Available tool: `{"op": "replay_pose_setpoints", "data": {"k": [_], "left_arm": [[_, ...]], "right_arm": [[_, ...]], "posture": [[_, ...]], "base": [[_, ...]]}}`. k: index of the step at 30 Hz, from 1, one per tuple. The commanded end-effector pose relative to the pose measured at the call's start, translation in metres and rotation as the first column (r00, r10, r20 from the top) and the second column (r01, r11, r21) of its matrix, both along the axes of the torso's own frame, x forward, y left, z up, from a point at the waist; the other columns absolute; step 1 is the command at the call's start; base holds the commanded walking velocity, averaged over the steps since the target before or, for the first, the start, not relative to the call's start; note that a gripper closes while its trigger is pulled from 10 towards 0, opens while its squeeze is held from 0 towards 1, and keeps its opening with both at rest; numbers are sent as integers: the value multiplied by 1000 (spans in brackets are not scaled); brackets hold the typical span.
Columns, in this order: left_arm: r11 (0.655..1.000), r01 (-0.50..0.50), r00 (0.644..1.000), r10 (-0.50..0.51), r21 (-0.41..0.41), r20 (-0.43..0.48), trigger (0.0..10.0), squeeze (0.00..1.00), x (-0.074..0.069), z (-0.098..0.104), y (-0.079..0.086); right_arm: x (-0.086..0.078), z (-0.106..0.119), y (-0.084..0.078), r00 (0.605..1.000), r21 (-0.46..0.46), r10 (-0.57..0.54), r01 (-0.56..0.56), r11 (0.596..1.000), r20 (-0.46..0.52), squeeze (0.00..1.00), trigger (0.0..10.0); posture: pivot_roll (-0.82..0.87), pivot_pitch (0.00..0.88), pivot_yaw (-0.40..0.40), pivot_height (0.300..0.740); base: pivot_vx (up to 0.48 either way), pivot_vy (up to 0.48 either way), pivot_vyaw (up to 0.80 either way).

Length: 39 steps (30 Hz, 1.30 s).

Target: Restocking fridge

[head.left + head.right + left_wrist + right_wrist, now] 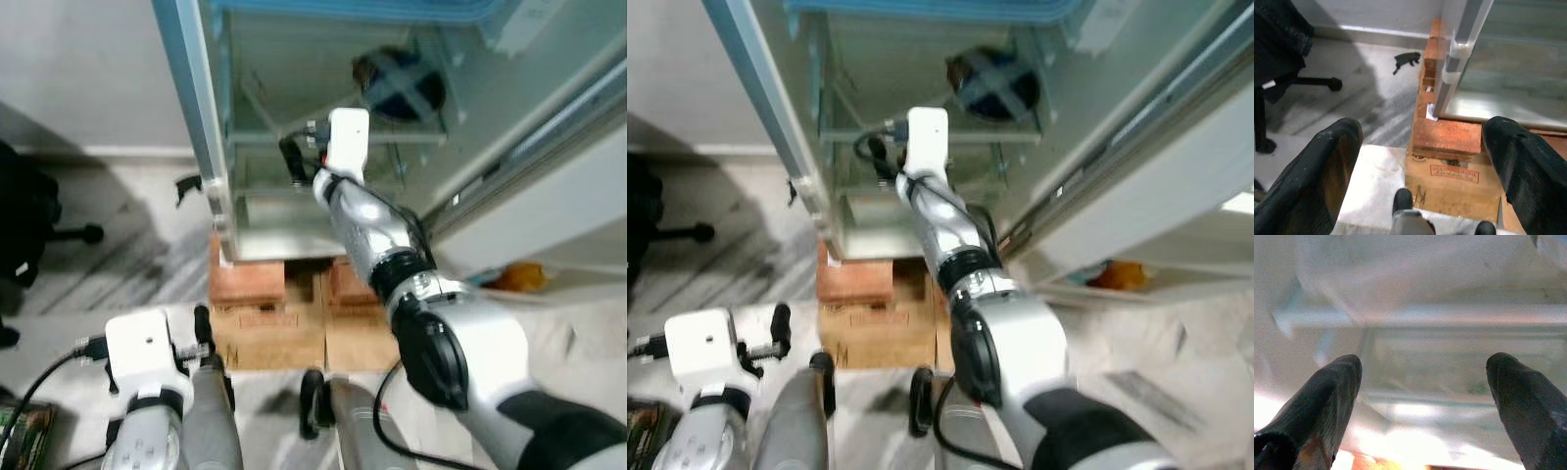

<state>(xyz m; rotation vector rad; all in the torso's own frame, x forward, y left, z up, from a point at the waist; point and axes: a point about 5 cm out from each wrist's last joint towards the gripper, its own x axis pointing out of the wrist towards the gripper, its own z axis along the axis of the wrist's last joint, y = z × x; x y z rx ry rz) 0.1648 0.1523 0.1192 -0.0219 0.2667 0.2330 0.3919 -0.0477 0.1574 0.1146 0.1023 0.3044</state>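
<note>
Taking the fridge [211,147] as my landmark, I start closest to me. My left gripper [1420,161] hangs low in front of it, well short of its lower corner, jaws spread wide and holding nothing. Between those jaws I see the cardboard box [1449,183] lying on the floor [127,245] just before the fridge, and the red bricks [1442,132] that the cabinet stands on, touching its bottom edge. Off to the fridge's left, well apart from it, stands a black chair [1283,54].

My right arm [367,220] reaches forward through the open door, and my right gripper [1422,396] is inside the cabinet, above the lower glass shelf [1449,367], jaws spread and empty.

Farther in, on a higher shelf toward the back, sits a dark round thing [397,83] with pale bands across it; I cannot tell what it is. I see no food waiting to go in.

The glass shelf is stiff, slick and breakable, I judge, so anything should be set down gently. The dark round thing, if it must move, looks best taken across its sides.
</note>
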Motion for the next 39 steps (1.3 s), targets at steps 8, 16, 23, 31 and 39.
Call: {"op": "replay_pose_setpoints", "data": {"k": [8,16,23,31,39], "left_arm": [[999,39,998,-40,14,46,10000,0,33,-5,3],[987,147,985,-152,58,83,10000,0,59,-18,-1],[982,174,979,-181,79,95,10000,0,77,-24,8],[971,225,967,-234,86,105,10000,0,88,-31,2],[971,223,966,-232,87,117,10000,0,90,-33,1]], "right_arm": [[-18,-26,-53,988,-76,112,-104,992,104,0,10000],[-83,-46,-77,971,-117,115,-92,989,211,0,10000],[-113,-63,-97,988,-125,-10,29,992,153,0,10000],[-104,-55,-103,984,-127,-69,91,988,167,0,10000],[-98,-53,-95,987,-148,-30,54,987,161,0,10000]], "posture": [[177,220,-121,740],[93,89,-64,740],[70,13,-22,740],[52,0,-1,740],[65,0,-29,740]], "base": [[0,0,0],[0,0,0],[0,0,0],[-129,0,-211],[-345,0,0]]}}
